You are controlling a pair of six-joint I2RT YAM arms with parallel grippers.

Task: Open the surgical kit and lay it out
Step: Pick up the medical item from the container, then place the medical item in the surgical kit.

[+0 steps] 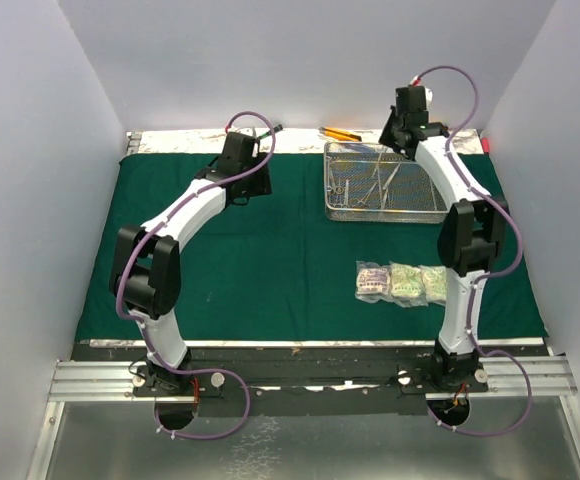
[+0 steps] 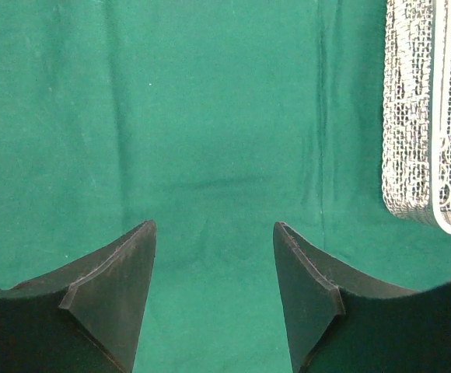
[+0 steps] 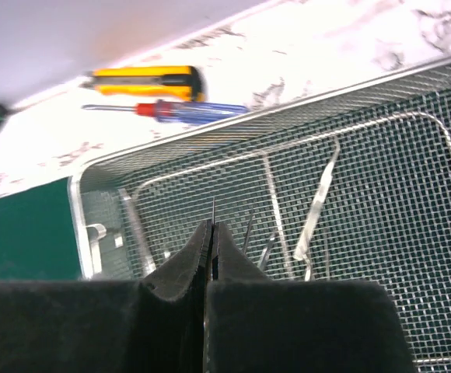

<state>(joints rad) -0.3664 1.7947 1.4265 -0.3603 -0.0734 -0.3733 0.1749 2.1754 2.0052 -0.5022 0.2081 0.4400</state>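
Note:
The dark green cloth wrap [image 1: 270, 260] lies spread flat on the table. The silver wire-mesh tray [image 1: 385, 212] stands on its far right part, with steel clamps [image 3: 268, 249] and tweezers [image 3: 319, 198] inside. Three clear packets [image 1: 402, 282] lie in a row in front of the tray. My left gripper [image 1: 250, 185] is open and empty, well above bare cloth [image 2: 171, 116], with the tray's left wall [image 2: 408, 155] to its right. My right gripper [image 1: 410, 125] hangs above the tray's far edge [image 3: 233, 134]. It [image 3: 211, 224] is shut, with a thin steel tip sticking out between the fingertips.
A yellow utility knife [image 3: 144, 78] and a red-and-blue screwdriver [image 3: 179, 110] lie on the foil strip behind the tray, also seen in the top view [image 1: 340, 133]. White walls close in on three sides. A small red object [image 1: 487, 145] sits at the far right corner.

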